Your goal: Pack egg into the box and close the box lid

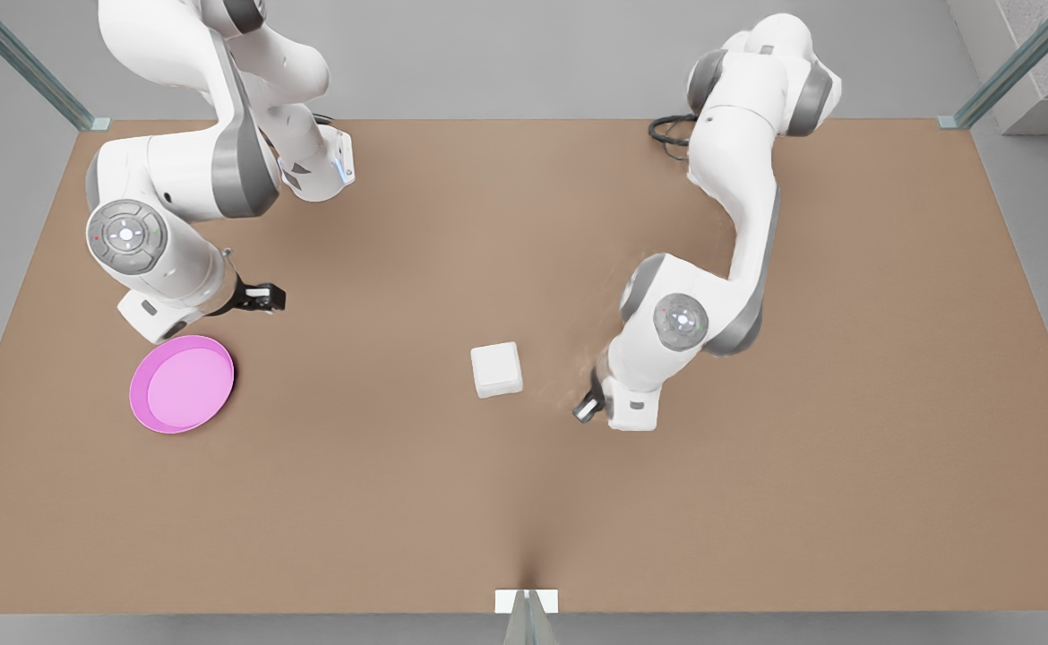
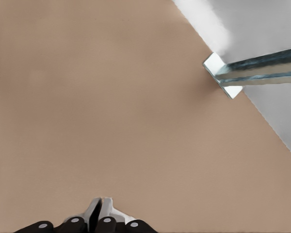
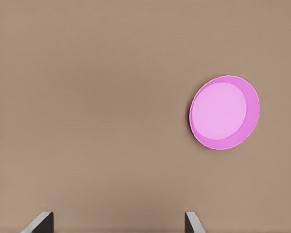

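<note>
You are viewing the box [image 1: 496,369], a smooth white rounded square, sitting shut on the matte brown desk [image 1: 524,502]. At its 3 o'clock the left end effector [image 1: 587,409] is hanging, fingers together. Out at its 9 o'clock the right end effector [image 1: 262,296] is hovering, fingers apart, near the round glossy pink plate [image 1: 182,384].

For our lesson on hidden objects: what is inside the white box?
The box lies shut; its lid covers the inside. Whether the egg is inside cannot be seen. Left gripper hangs beside it, right gripper far off.

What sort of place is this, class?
Probably a simulated robot test bench: two white arms stand on a plain brown table, with metal frame posts at its corners.
</note>
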Available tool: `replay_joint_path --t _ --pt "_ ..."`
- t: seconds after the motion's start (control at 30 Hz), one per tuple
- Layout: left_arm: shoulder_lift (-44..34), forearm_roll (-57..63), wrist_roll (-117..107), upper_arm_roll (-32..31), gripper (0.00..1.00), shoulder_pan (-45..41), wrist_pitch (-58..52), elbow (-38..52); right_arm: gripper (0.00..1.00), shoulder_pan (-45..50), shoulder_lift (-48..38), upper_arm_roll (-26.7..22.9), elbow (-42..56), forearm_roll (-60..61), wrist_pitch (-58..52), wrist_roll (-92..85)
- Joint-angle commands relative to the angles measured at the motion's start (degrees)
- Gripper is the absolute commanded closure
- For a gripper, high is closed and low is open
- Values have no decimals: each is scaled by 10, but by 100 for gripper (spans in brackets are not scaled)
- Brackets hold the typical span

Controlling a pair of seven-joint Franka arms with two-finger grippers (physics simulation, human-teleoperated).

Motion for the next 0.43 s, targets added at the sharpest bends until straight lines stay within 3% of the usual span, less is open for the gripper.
replay_joint_path --t 0.0,0.03,0.07,0.1,0.13,0.2,0.4 --pt "-7 18 435 14 44 121 -287 32 0 0 -1 -1 0 0 -1 -8" --pt "-7 139 587 12 0 117 -289 32 0 0 -1 -1 0 0 -1 -7" --pt "-36 161 637 13 0 111 -324 33 0 0 -1 0 -1 0 -2 -7" --pt "-129 195 751 11 0 113 -377 27 0 2 -1 -1 -1 0 -2 -7" --pt "-227 196 812 9 0 118 -392 -34 0 2 -1 0 -1 0 -2 -7" --pt "-320 233 841 -30 0 119 -329 -143 0 -1 -1 0 -1 1 -2 -8" --pt "-320 232 837 -32 0 118 -322 -153 0 1 12 0 0 5 -3 -5"
